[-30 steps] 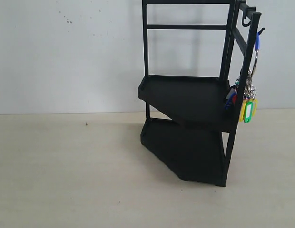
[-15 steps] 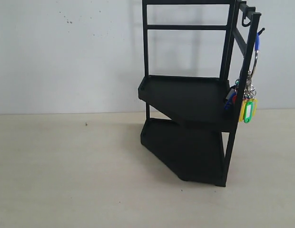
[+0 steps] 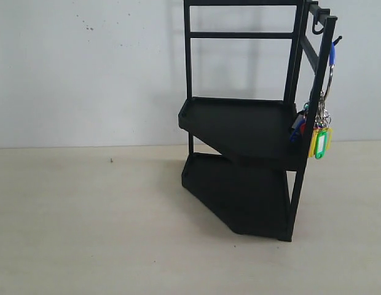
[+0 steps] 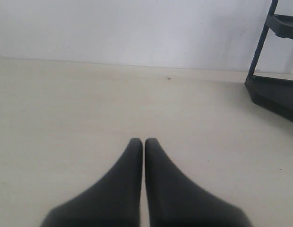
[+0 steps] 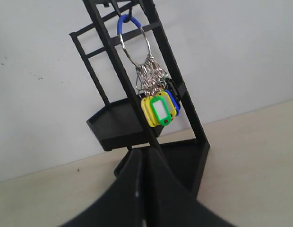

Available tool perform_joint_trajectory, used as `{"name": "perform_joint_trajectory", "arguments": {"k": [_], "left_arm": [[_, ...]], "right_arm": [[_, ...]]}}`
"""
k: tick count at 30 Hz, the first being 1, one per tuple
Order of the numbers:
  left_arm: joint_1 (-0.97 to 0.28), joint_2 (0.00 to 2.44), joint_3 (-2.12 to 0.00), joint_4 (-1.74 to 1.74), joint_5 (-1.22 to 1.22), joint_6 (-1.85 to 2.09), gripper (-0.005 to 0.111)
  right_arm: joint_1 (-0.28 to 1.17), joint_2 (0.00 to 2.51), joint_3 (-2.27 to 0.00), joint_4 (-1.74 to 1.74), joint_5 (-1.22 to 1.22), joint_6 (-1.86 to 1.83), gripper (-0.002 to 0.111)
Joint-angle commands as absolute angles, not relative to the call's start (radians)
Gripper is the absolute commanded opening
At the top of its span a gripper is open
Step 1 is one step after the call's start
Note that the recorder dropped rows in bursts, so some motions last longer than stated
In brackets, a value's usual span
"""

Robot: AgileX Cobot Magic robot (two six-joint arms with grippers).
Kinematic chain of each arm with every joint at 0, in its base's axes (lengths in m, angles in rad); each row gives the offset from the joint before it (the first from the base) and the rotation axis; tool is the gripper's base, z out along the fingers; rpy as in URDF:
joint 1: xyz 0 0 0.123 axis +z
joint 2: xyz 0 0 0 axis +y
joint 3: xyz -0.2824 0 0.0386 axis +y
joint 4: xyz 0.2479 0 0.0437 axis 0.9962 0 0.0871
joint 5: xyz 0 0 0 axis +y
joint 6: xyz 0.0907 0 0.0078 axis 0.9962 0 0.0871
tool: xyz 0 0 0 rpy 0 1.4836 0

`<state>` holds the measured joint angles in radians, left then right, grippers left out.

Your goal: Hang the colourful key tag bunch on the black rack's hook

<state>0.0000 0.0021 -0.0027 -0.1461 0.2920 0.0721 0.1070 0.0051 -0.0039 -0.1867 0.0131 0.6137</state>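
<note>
The black rack (image 3: 246, 123) stands on the table at the right of the exterior view. The colourful key tag bunch (image 3: 320, 126) hangs by its part-blue ring from the hook (image 3: 337, 41) on the rack's outer upright; yellow and green tags dangle lowest. The right wrist view shows the same bunch (image 5: 153, 90) hanging free on the rack (image 5: 137, 123), well beyond my right gripper (image 5: 145, 152), which is shut and holds nothing. My left gripper (image 4: 143, 141) is shut and empty over bare table, with the rack's base (image 4: 274, 92) far off. Neither gripper shows in the exterior view.
A pale wall rises close behind the rack. The beige tabletop (image 3: 86, 221) spreads wide left of the rack. A curled J-shaped hook (image 3: 316, 27) sits under the rack's top rail.
</note>
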Motion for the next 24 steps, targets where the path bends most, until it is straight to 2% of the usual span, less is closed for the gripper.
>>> {"name": "perform_joint_trajectory", "arguments": {"k": [1, 5, 11, 19, 24], "left_arm": [[-0.001, 0.0, 0.0, -0.141, 0.284, 0.075, 0.004], [-0.001, 0.0, 0.0, -0.141, 0.284, 0.075, 0.004], [-0.001, 0.0, 0.0, -0.141, 0.284, 0.075, 0.004], [-0.001, 0.0, 0.0, -0.141, 0.284, 0.075, 0.004], [-0.001, 0.0, 0.0, -0.141, 0.284, 0.075, 0.004]], "right_arm": [[0.101, 0.0, 0.0, 0.046, 0.039, 0.328, 0.0], [0.101, 0.0, 0.0, 0.141, 0.13, 0.119, 0.0], [0.101, 0.0, 0.0, 0.027, 0.362, 0.116, 0.0], [0.096, 0.0, 0.0, -0.035, 0.367, 0.095, 0.0], [-0.011, 0.0, 0.0, -0.035, 0.371, 0.107, 0.0]]}}
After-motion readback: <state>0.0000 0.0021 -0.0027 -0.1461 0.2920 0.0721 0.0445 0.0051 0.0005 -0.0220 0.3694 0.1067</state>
